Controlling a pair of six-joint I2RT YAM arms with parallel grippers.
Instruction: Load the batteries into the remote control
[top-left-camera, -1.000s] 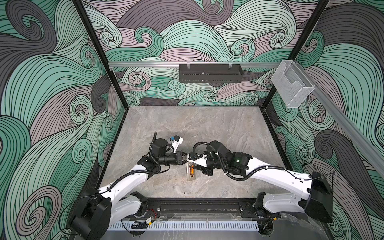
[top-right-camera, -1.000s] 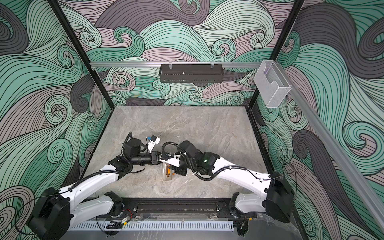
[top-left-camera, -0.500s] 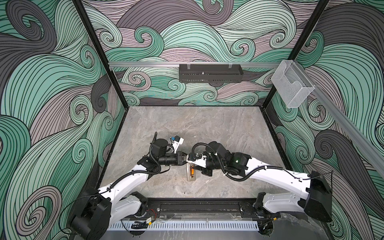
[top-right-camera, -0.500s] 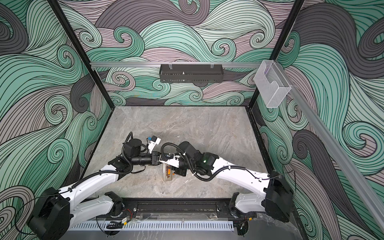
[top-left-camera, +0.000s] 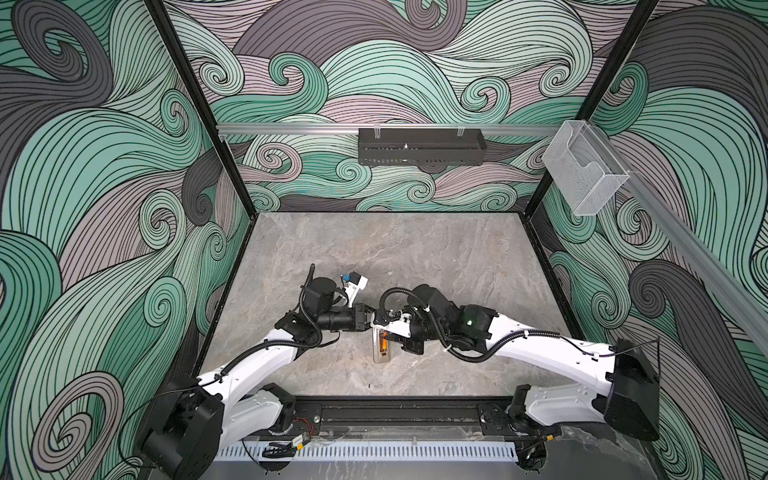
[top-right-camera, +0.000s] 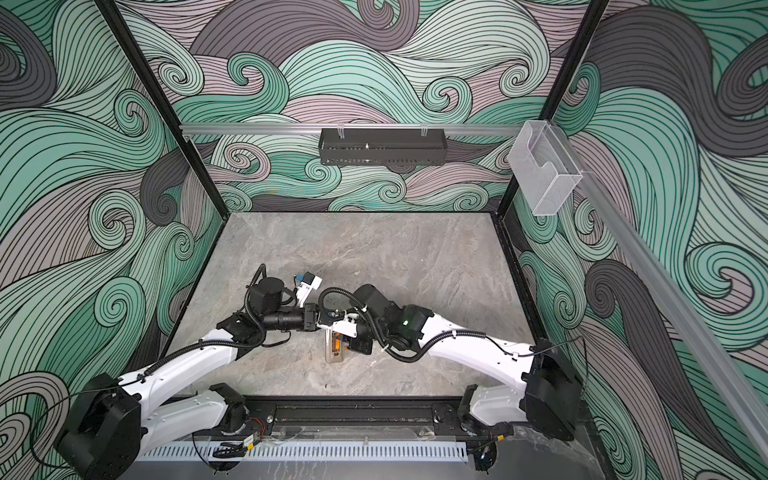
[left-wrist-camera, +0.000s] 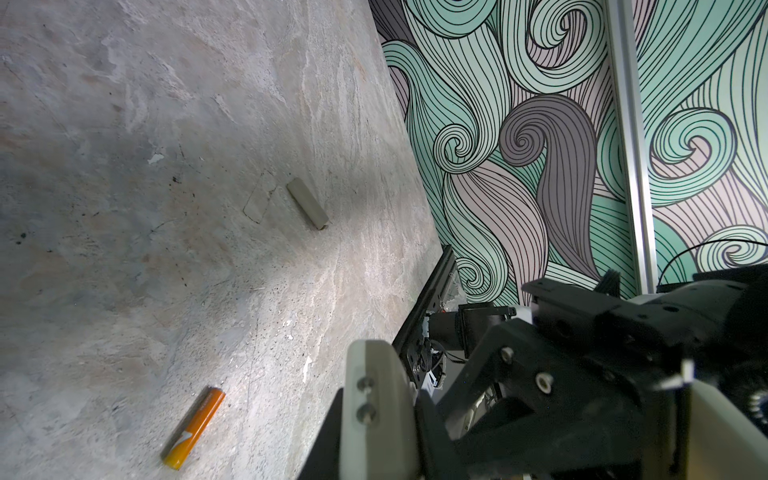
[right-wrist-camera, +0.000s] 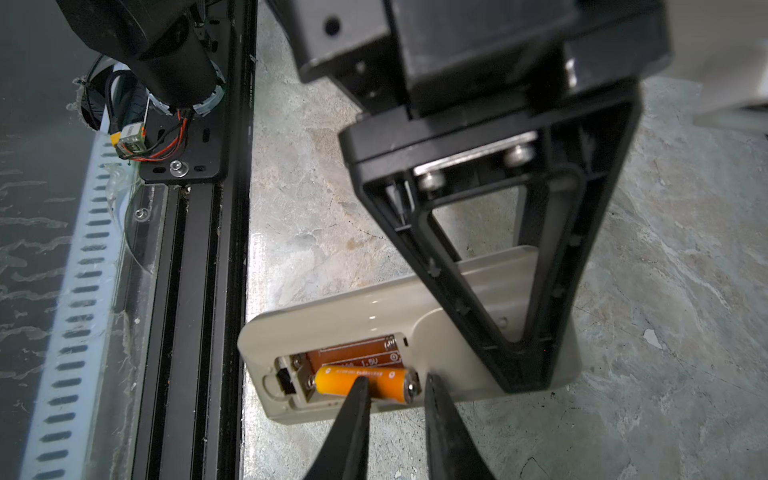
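Note:
The remote control (right-wrist-camera: 374, 316) is held back up above the table, near the front in both top views (top-left-camera: 380, 356) (top-right-camera: 333, 357), with its battery bay uncovered. One orange battery (right-wrist-camera: 386, 380) (top-left-camera: 384, 343) lies in the bay's nearer slot. My right gripper (right-wrist-camera: 395, 386) hovers over that battery's end with its jaws narrowly open, one black fingertip (right-wrist-camera: 359, 390) across the cell's middle, the other past its silvery end. My left gripper (right-wrist-camera: 525, 374) (top-left-camera: 371, 322) holds the remote's end. A second battery (left-wrist-camera: 194, 428) lies loose on the table in the left wrist view.
A pale battery cover (left-wrist-camera: 307, 203) lies on the table (left-wrist-camera: 166, 124) in the left wrist view. The black front rail (right-wrist-camera: 199, 291) runs close beside the remote. Both arms meet over the table's front middle. A black tray (top-left-camera: 420, 146) and clear box (top-left-camera: 584, 174) hang on the walls.
The right arm has edged slightly left toward the remote and its jaws have narrowed a little. The left arm and the remote have not moved.

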